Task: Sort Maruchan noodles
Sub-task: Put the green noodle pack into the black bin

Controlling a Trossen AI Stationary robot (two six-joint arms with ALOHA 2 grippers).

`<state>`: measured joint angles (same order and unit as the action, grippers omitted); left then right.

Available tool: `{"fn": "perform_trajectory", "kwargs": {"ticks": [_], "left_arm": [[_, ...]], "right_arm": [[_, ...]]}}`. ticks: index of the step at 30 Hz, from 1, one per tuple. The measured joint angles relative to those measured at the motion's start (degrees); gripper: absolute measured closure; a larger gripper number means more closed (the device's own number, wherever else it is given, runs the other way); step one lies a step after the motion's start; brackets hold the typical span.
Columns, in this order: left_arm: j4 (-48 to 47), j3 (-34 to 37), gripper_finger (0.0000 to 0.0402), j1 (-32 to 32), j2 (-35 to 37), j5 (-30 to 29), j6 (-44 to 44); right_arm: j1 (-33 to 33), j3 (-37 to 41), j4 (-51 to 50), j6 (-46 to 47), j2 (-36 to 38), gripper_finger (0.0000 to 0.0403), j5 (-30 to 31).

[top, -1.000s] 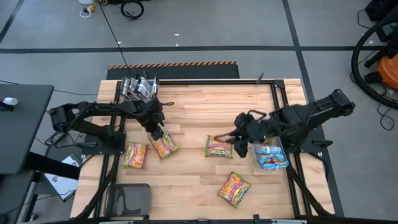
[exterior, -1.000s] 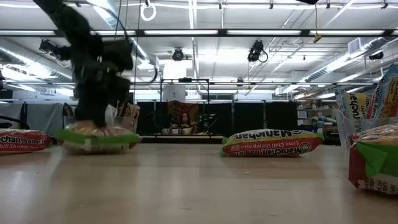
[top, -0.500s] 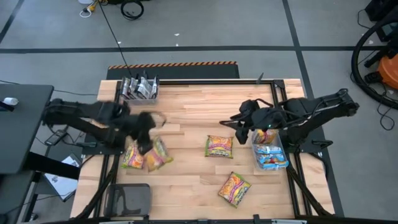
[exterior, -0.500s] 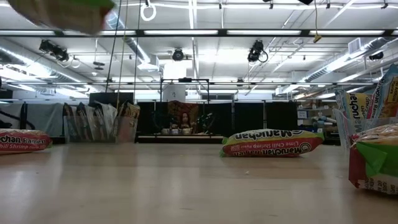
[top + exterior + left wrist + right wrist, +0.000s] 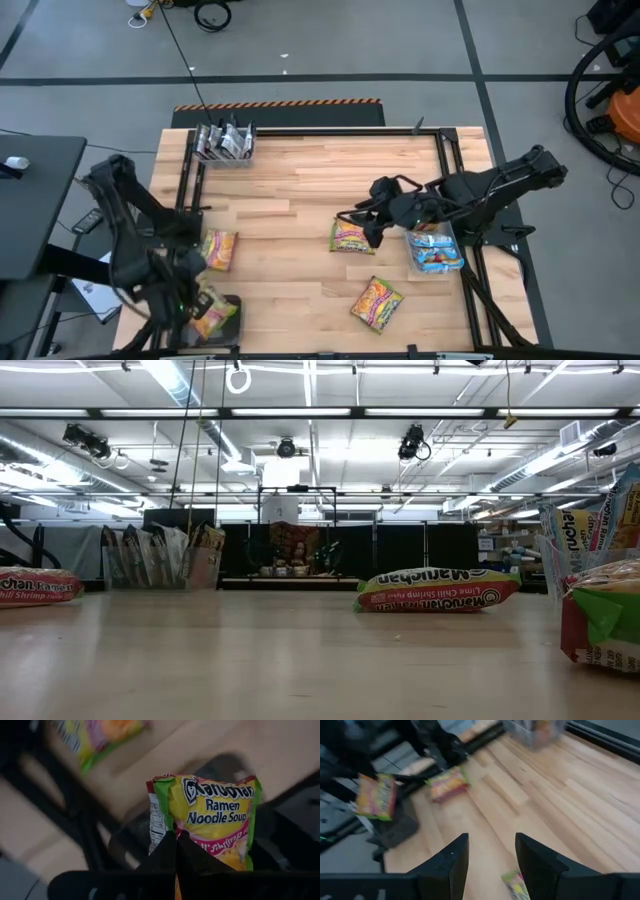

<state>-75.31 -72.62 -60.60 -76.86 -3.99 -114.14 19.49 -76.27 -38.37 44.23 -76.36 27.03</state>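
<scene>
The Maruchan noodles are yellow-green crinkly packets. One packet (image 5: 210, 815) is in my left gripper (image 5: 176, 834), which is shut on it over a dark bin (image 5: 228, 305) at the table's near-left corner. Three more lie flat on the table: one at the left (image 5: 218, 250), one in the middle (image 5: 350, 237) and one near the front (image 5: 377, 303). My right gripper (image 5: 370, 228) is open beside the middle packet's right end, and touches nothing. In the low view the middle packet (image 5: 435, 588) lies flat. My left gripper pinches the yellow packet between its two fingers at one edge (image 5: 172, 827). The rest of the packet stands out beyond the fingertips. The packet (image 5: 210, 312) is lifted clear of the table, above the dark bin.
A clear bin (image 5: 432, 250) holding light blue packets stands at the table's right edge, under my right arm. A second clear bin (image 5: 225, 143) with dark packets is at the far-left corner. Bare wood lies between the packets in the table's middle.
My left gripper has lifted a yellow packet off the table's left part and carried it toward the near-left corner, over the dark bin. My right gripper has drawn back toward the far edge, then come toward the middle packet.
</scene>
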Motion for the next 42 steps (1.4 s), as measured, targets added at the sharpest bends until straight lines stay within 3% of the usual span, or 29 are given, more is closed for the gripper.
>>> {"fn": "perform_trajectory", "kwargs": {"ticks": [12,18,26,34,42], "left_arm": [[-8.69,-1.64,0.0400,-2.35,-8.71,17.05,-15.05],[-15.03,-6.41,0.0399,0.54,-11.63,19.59,-16.17],[-14.73,-11.48,0.0398,3.58,-17.17,23.72,-15.98],[-14.79,-11.32,0.0398,3.74,-23.60,26.56,-15.77],[-14.71,-11.34,0.0398,5.61,-25.68,28.76,-16.64]], "right_arm": [[0.63,0.00,14.88,-5.57,-9.30,0.0235,-4.64],[-0.65,0.00,22.25,-12.06,-15.01,0.0235,-7.96],[-4.06,0.02,28.70,-20.83,-20.70,0.0235,-18.59],[-6.30,0.04,33.53,-33.04,-24.91,0.0235,-32.28],[-6.34,0.04,33.54,-35.34,-25.45,0.0235,-34.74]]}}
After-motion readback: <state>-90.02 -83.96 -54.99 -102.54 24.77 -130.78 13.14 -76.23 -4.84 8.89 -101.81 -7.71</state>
